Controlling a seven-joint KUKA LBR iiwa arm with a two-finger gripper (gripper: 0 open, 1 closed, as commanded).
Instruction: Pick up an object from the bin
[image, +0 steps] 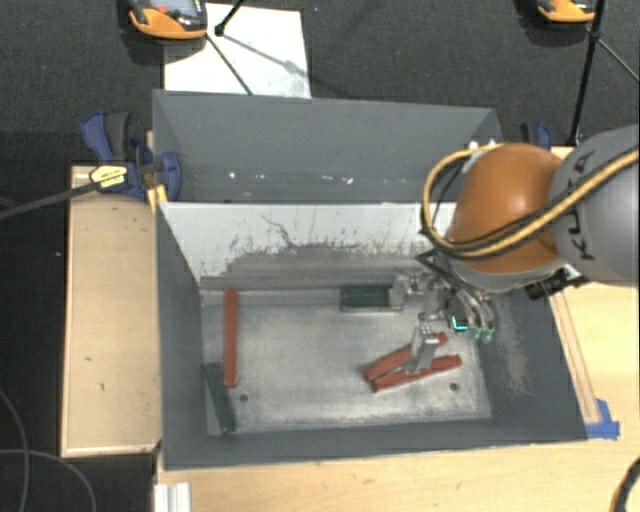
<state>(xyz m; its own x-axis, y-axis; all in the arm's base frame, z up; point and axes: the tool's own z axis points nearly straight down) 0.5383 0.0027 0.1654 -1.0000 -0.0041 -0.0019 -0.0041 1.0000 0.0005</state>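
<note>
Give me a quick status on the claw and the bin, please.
Claw low over the red bars, floor's right side. Dark green block just behind, apart. Red stick and green stick far left, out of the way.

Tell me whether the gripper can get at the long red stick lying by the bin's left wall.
Probably yes. The long red stick lies flat and uncovered; only a dark green bar sits near its lower end. The gripper hangs over red pieces across open floor.
</note>
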